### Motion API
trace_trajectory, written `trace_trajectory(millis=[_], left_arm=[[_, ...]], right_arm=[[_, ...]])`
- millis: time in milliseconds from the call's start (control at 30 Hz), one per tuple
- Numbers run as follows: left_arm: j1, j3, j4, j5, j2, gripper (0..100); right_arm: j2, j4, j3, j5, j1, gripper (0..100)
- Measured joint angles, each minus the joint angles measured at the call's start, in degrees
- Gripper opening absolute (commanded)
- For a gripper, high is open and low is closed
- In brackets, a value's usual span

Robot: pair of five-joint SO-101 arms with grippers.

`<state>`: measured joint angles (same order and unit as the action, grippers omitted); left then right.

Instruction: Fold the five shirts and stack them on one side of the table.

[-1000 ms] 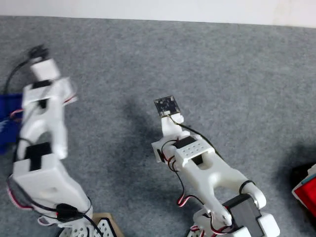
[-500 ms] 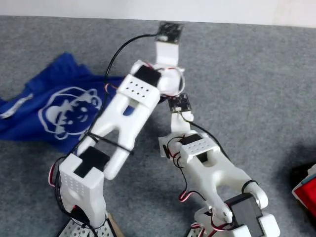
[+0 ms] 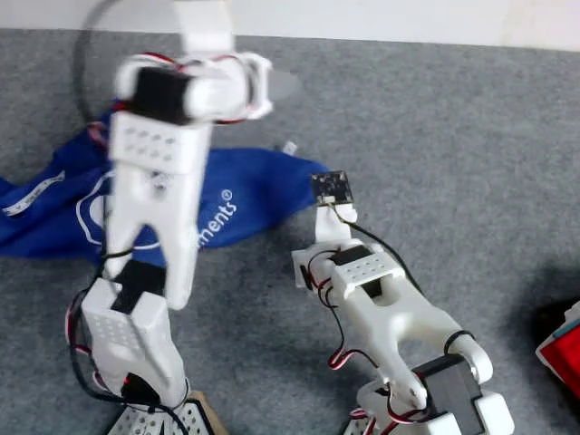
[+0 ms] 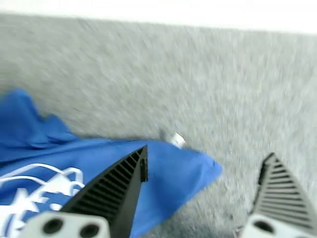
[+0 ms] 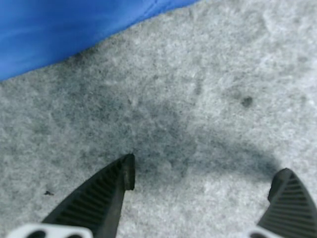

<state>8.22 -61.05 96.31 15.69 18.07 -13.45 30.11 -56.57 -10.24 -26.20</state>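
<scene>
A blue shirt [image 3: 258, 190] with a white print lies spread on the grey mat, from the left edge to the middle. My left arm [image 3: 159, 172] is raised high over it. In the left wrist view my left gripper [image 4: 207, 153] is open and empty, hovering above the shirt's pointed end [image 4: 173, 171], where a small white tag [image 4: 177, 140] shows. My right arm [image 3: 362, 276] sits at the centre. My right gripper [image 5: 207, 166] is open over bare mat, just short of the shirt's edge [image 5: 64, 29].
A red and white object [image 3: 562, 349] lies at the right edge beside something dark. A brown board corner [image 3: 198, 410] shows by the left arm's base. The mat's far edge [image 3: 408, 41] meets a white strip. The mat's right half is bare.
The left arm swung from the left side across to the middle and then rose. The blue shirt now stretches toward the centre. The right arm barely shifted.
</scene>
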Motion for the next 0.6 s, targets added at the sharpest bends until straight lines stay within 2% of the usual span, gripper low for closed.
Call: trace_trajectory(millis=[167,333,600], left_arm=[[-12.5,-15.1,3.7,-4.1,0.0,37],[-25.8,-14.9,3.7,-6.1,1.8,37],[-34.2,-12.2,3.0,-6.1,14.6,37]], right_arm=[[0.0,0.0,0.0,0.0,0.0,40.7],[0.0,0.0,0.0,0.0,0.0,40.7],[0.0,0.0,0.0,0.0,0.0,40.7]])
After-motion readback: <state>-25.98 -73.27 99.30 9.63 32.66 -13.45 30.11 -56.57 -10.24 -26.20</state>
